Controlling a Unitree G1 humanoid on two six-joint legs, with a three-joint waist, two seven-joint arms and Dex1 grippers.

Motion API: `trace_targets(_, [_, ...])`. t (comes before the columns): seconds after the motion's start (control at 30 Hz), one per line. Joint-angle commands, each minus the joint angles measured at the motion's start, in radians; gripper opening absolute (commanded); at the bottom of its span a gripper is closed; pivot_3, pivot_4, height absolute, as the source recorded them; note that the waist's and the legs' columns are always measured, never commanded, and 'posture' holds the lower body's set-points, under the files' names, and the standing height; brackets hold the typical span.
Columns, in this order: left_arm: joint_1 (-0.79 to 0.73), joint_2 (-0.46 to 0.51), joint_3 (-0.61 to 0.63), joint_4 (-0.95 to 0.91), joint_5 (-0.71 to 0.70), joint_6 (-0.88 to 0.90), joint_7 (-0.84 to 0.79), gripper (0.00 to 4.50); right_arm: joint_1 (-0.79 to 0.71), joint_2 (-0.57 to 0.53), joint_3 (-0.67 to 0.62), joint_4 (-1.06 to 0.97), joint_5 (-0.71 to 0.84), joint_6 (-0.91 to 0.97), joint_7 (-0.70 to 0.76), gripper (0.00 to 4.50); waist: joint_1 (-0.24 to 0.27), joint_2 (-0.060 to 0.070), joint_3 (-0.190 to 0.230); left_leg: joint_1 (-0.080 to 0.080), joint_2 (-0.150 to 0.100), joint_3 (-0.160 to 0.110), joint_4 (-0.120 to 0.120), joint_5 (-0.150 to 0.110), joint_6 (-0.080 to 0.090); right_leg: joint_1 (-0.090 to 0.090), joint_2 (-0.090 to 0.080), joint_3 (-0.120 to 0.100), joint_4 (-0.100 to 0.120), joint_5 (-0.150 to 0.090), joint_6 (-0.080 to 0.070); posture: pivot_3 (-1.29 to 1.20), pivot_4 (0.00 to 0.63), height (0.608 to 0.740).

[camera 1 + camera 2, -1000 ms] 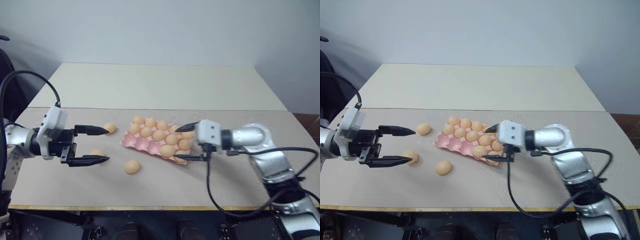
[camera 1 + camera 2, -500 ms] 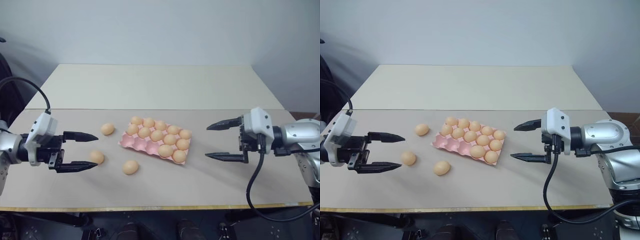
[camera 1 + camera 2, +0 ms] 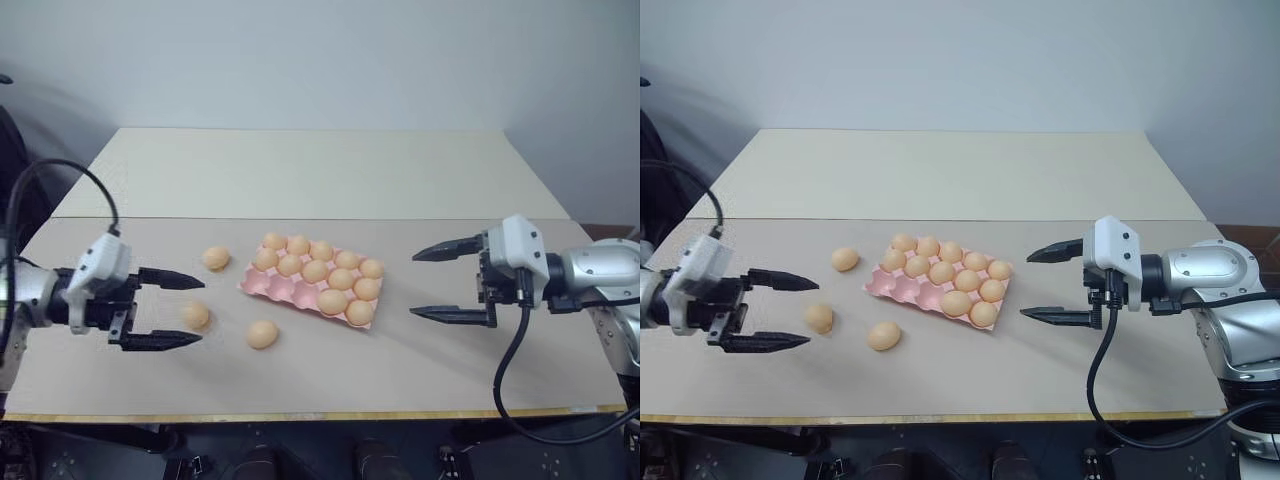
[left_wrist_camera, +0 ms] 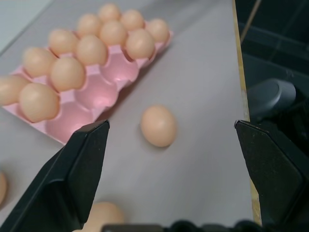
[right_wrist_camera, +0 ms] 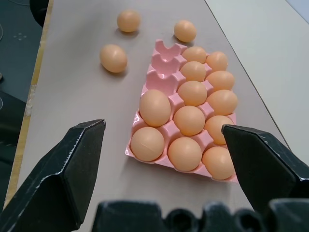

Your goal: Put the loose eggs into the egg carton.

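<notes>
We see the pink egg carton [image 3: 312, 288] lying on the tan table [image 3: 420, 370], about in the middle, between our two arms. Twelve eggs already sit in its cups, and three cups in the front row, at the end nearer our left arm, look empty. Three loose eggs are left on the table beside that end of the carton: one egg near the carton's far corner [image 3: 215, 258], one egg close to the front edge of the carton [image 3: 262, 334], and one egg by our left claw [image 3: 195, 315]. Three eggs and three empty cups, so we think the job is mostly done and only these last three are left. Our left gripper [image 3: 186, 311] is wide open with nothing in it, and that last egg sits right by its two finger tips, not yet touched as far as we can tell. Our right gripper [image 3: 437, 283] is also wide open and empty, well off to the other side of the carton. In the left wrist view the nearest egg [image 4: 99, 218] is cut off at the edge, so we cannot see all of it.
</notes>
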Motion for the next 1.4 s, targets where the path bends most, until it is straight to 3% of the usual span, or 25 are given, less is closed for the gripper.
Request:
trace_targets(0.03, [-0.049,-0.067,-0.121,-0.029,0.103,-0.063,0.069,4.5,-0.012,-0.01,-0.019,-0.038,0.025,-0.013,-0.004,4.47,0.005,0.0,0.0,0.0,0.0,0.0,0.0,0.0,0.0,0.0,0.0,0.0,0.0,0.0,0.0,0.0,0.15,0.74])
trace_targets(0.27, [-0.106,-0.162,-0.297,0.057,0.285,-0.161,0.146,4.5,-0.004,-0.036,-0.039,-0.08,0.045,0.008,-0.001,4.47,0.001,0.0,0.0,-0.001,0.0,0.0,0.0,0.0,0.0,0.0,0.0,0.0,0.0,0.0,0.0,0.0,0.15,0.74])
trace_targets(0.53, [-0.166,-0.258,-0.396,0.182,0.429,-0.239,0.242,4.5,0.016,-0.066,-0.055,-0.119,0.08,0.023,-0.012,4.47,0.005,0.0,0.0,0.0,0.0,-0.001,0.0,0.0,0.0,0.001,0.0,0.0,0.0,0.0,0.0,0.0,0.15,0.74])
trace_targets(0.63, [-0.178,-0.282,-0.395,0.195,0.429,-0.245,0.252,3.92,0.024,-0.073,-0.061,-0.125,0.087,0.025,-0.017,4.5,0.008,0.0,0.0,0.0,-0.001,-0.001,0.0,0.0,0.0,0.001,0.0,0.0,0.0,0.0,0.0,0.0,0.15,0.74])
trace_targets(0.8, [-0.181,-0.267,-0.363,0.182,0.392,-0.238,0.226,2.27,0.035,-0.082,-0.068,-0.131,0.096,0.025,-0.026,4.5,0.008,0.0,0.0,0.0,-0.001,-0.001,0.0,0.0,0.0,0.001,0.0,0.0,0.0,0.0,0.0,0.0,0.15,0.74])
trace_targets(0.87, [-0.18,-0.241,-0.342,0.166,0.365,-0.238,0.2,1.84,0.037,-0.083,-0.068,-0.132,0.099,0.023,-0.03,4.5,0.006,0.0,0.0,0.0,-0.001,-0.001,0.0,0.0,0.0,0.001,0.0,0.0,0.0,0.0,0.0,0.0,0.15,0.74])
trace_targets(1.0, [-0.209,-0.233,-0.274,0.121,0.231,-0.193,0.146,1.84,0.04,-0.078,-0.071,-0.132,0.101,0.02,-0.04,4.5,0.001,0.0,0.0,0.0,0.0,-0.001,0.0,0.0,0.0,0.0,0.0,0.0,0.0,0.0,0.0,0.0,0.15,0.74])
trace_targets(1.13, [-0.288,-0.319,-0.257,0.116,0.164,-0.132,0.196,1.84,0.032,-0.071,-0.064,-0.128,0.097,0.017,-0.051,4.5,0.015,0.0,0.0,0.0,-0.001,-0.001,0.001,0.0,0.0,0.001,0.0,-0.001,0.0,0.0,0.0,0.0,0.15,0.74])
trace_targets(1.4, [-0.418,-0.471,-0.382,0.294,0.342,-0.248,0.293,1.84,0.047,-0.076,-0.078,-0.144,0.101,0.012,-0.066,4.5,0.026,0.0,0.0,0.0,-0.001,-0.001,0.002,0.0,0.0,0.001,0.0,0.0,0.0,0.0,0.0,0.0,0.15,0.74])
